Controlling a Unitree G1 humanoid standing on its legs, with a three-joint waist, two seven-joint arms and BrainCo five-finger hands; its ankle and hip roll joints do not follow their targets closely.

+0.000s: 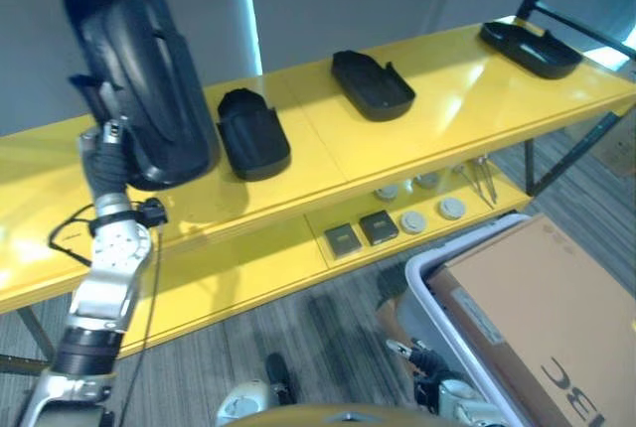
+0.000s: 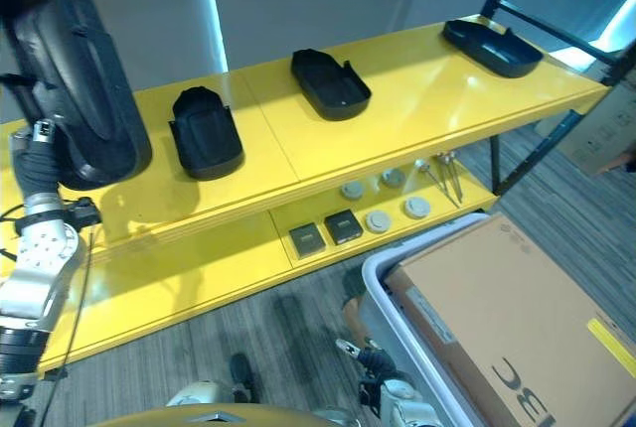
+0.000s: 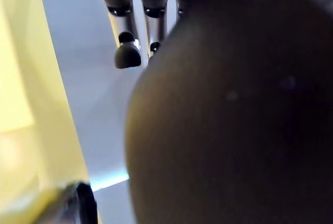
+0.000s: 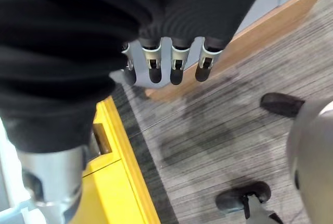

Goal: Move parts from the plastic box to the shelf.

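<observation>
My left hand (image 3: pixel 128 52) is raised at the left end of the yellow shelf (image 1: pixel 437 119) and grips a large black moulded part (image 1: pixel 139 70). That part stands nearly upright, its lower end in the air above the top board. In the left wrist view the part's dark curved body (image 3: pixel 234 130) sits close against the fingers. Further right on the top board lie three smaller black parts (image 1: pixel 253 134) (image 1: pixel 373 84) (image 1: pixel 532 48). The pale plastic box (image 1: pixel 422 278) stands on the floor at the lower right. My right hand (image 4: pixel 166 65) hangs low over the floor, fingers relaxed and holding nothing.
A brown cardboard box (image 1: pixel 547 318) lies in the plastic box. The lower shelf board carries two dark square pieces (image 1: pixel 360 232), several grey discs (image 1: pixel 412 220) and thin metal tools (image 1: pixel 484 184). Grey carpet floor (image 1: pixel 328 318) runs in front of the shelf.
</observation>
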